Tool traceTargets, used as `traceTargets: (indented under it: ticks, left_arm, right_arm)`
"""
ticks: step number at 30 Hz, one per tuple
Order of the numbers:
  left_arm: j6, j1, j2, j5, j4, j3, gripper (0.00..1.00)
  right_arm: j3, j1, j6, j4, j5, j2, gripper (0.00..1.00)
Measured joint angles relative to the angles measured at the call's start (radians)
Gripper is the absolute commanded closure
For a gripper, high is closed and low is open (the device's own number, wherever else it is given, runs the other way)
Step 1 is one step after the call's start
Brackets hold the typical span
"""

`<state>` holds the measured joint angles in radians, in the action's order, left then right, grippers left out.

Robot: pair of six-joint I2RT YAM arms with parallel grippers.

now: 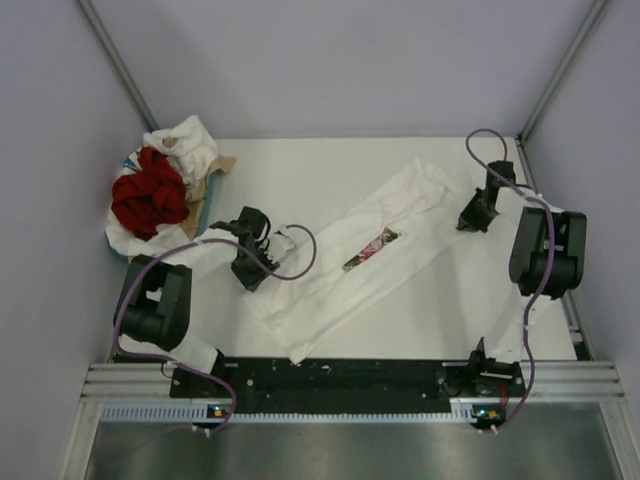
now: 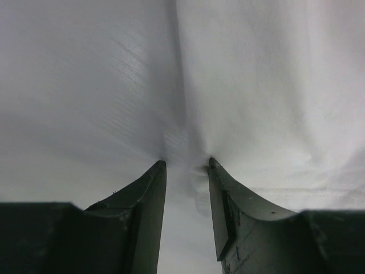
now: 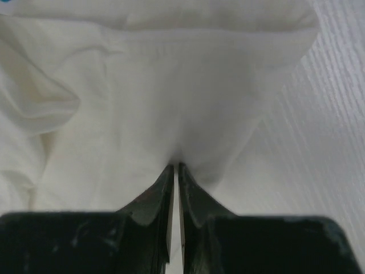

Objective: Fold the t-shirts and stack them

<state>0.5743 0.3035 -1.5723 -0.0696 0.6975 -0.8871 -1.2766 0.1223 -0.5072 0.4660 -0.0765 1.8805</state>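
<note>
Looking from the left, I see red t-shirts [image 1: 148, 198] and white t-shirts [image 1: 188, 140] heaped on the tray [image 1: 203, 210]. My left gripper [image 2: 184, 165] is partly open at one edge of the printed white t-shirt [image 1: 330, 285], which lies slanted across the table [image 1: 300, 170]. My right gripper [image 3: 175, 166] squeezes its far corner tight.
</note>
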Motion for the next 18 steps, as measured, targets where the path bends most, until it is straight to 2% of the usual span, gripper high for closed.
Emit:
traceTargets:
  ticks: [4,6,9,11,14,18]
  left_arm:
    - [0.003,0.056,0.017,0.064,-0.026,0.027,0.6]
    - [0.017,0.104,0.039,0.113,-0.048,0.056,0.6]
    - [0.042,0.174,0.081,0.146,-0.068,0.101,0.59]
    - [0.055,0.214,0.116,0.109,-0.057,0.122,0.58]
    - [0.059,0.269,0.184,-0.037,0.024,0.151,0.55]
    - [0.067,0.294,0.362,-0.182,0.153,0.152,0.45]
  right_arm:
    - [-0.022,0.021,-0.01,-0.001,-0.02,0.06,0.93]
    - [-0.103,0.02,-0.013,0.024,-0.047,0.117,0.92]
    - [-0.339,0.014,-0.03,0.077,-0.125,0.275,0.9]
    - [-0.528,0.004,-0.043,0.098,-0.164,0.394,0.85]
    - [-0.8,-0.017,-0.039,0.115,-0.195,0.549,0.74]
    - [-0.922,-0.05,0.014,0.136,-0.209,0.573,0.65]
